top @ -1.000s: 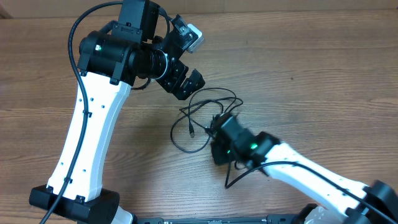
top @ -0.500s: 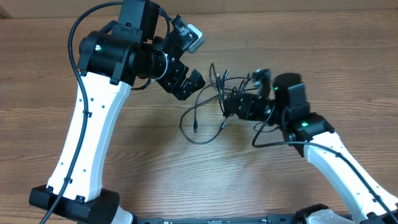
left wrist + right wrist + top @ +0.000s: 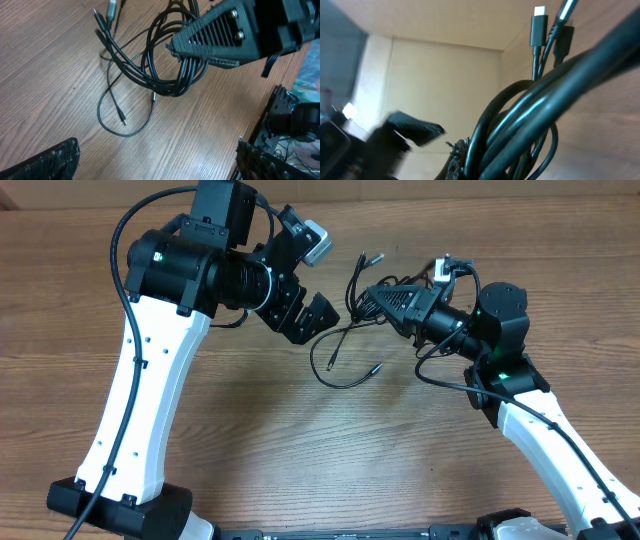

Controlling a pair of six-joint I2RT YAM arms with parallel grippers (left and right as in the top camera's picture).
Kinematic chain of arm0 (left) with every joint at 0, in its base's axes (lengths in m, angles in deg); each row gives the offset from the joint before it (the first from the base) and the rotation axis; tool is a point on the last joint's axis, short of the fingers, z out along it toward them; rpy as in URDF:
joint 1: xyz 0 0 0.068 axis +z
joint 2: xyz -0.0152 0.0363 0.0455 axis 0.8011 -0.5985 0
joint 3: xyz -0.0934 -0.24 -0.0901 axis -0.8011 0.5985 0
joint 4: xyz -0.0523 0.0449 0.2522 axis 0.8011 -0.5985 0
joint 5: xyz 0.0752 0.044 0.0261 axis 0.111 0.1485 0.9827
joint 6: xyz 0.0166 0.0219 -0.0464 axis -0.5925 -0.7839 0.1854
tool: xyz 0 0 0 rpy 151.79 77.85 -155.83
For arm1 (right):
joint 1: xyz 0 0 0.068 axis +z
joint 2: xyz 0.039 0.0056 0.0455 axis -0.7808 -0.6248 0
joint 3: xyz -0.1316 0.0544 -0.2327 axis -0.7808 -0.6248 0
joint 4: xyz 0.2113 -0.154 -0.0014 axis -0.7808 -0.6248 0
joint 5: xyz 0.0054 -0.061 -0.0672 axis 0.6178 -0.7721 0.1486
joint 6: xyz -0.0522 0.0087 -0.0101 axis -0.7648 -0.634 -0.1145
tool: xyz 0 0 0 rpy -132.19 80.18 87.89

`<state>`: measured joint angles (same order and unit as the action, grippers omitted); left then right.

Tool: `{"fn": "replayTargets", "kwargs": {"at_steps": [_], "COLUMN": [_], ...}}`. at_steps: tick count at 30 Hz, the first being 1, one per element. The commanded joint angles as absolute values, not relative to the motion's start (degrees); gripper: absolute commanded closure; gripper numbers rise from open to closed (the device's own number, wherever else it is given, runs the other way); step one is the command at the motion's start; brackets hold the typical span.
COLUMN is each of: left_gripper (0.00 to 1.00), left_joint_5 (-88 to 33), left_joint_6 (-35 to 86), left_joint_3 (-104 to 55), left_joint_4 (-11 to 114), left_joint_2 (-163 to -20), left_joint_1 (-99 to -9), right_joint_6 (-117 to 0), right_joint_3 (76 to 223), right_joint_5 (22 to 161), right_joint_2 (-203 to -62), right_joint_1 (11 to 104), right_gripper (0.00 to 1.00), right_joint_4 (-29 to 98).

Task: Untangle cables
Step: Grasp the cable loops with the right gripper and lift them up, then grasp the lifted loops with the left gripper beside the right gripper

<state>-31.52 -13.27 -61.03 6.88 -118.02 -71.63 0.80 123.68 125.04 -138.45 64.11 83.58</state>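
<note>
Over the worktop (image 3: 250,450), your right gripper (image 3: 372,300) clamps the lifted cables (image 3: 170,90) (one loop trails). Next, close your spread-apart left gripper (image 3: 308,318) on the held bundle.

Bare counter (image 3: 300,460) lies open across the middle, out from the two arm bases, and again at the far right corner. The left tool (image 3: 312,315), fingers spread wide, faces the right tool (image 3: 372,300), which is clamped on the cables (image 3: 345,350). Only a narrow gap separates them, and black loops cross it, drooping to the wood. The left arm (image 3: 140,400) walls off the left side; the right arm (image 3: 545,445) slants across the near right corner.
</note>
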Motion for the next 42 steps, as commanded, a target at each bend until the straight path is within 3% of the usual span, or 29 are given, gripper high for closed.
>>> {"fn": "replayTargets", "kwargs": {"at_steps": [1, 7, 19, 26, 29, 33, 36, 38, 42], "left_gripper": [0.00, 0.00, 0.02, 0.09, 0.22, 0.52, 0.60, 0.60, 0.46], "left_joint_5": [-32.75, -32.72, -35.78, -37.03, -37.05, -37.10, -37.42, -37.93, -38.30], "left_joint_6": [-18.58, -28.92, -32.79, -32.79, -32.76, -32.74, -32.72, -32.72, -32.46], "left_joint_3": [-61.12, -61.14, -61.14, -61.14, -61.14, -61.14, -61.14, -61.14, -61.14], "left_joint_4": [6.27, 6.16, 6.20, 6.66, 7.12, 7.73, 8.17, 8.36, 9.06], "left_joint_2": [-118.13, -118.13, -121.56, -124.64, -124.68, -124.68, -124.68, -124.68, -124.68], "left_joint_1": [-71.98, -73.57, -74.75, -76.15, -76.33, -76.37, -76.57, -76.81, -77.05], "right_joint_6": [18.85, 34.64, 39.12, 39.90, 39.90, 39.90, 39.90, 39.90, 39.90], "right_joint_3": [124.01, 124.01, 124.01, 124.01, 124.01, 124.01, 124.01, 124.01, 124.01], "right_joint_5": [124.98, 127.23, 128.47, 128.47, 128.47, 128.49, 128.67, 129.04, 129.17], "right_joint_2": [-137.07, -137.07, -137.07, -137.07, -137.07, -137.07, -137.07, -137.07, -137.07], "right_joint_1": [63.83, 63.85, 64.02, 64.00, 64.00, 64.02, 64.02, 64.02, 64.02], "right_gripper": [0.96, 0.96, 0.96, 0.96, 0.96, 0.96, 0.96, 0.96, 0.96], "right_joint_4": [84.89, 86.73, 92.63, 92.63, 92.63, 92.61, 92.63, 92.61, 92.61]}}
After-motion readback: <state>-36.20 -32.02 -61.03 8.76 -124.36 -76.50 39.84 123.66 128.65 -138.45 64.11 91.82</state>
